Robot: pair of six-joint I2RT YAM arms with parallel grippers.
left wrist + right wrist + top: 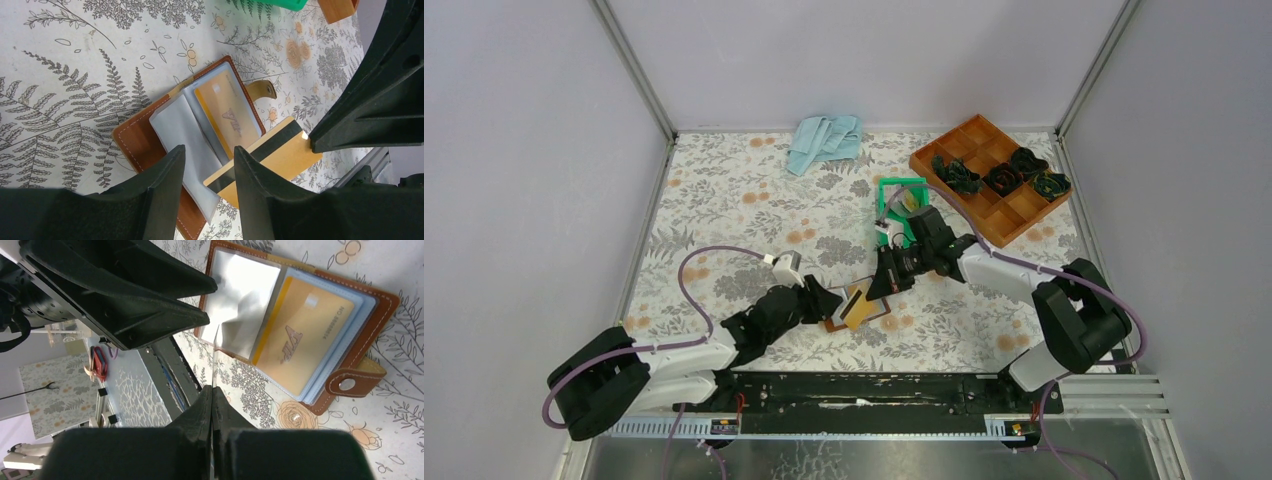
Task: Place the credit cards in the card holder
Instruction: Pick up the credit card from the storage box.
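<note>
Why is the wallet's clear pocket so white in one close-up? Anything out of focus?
Right wrist view: light glares off the clear pocket of the card holder, and the right hand up close is blurred. Left wrist view: that pocket grey, the striped gold card sharp. Top view: even light.

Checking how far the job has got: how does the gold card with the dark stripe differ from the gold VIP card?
The striped card is pinched in the right gripper, outside any sleeve; the VIP card sits inside a clear sleeve of the open card holder. The striped card shows its dark stripe; the VIP card shows its lettering. Both are gold rectangles.
</note>
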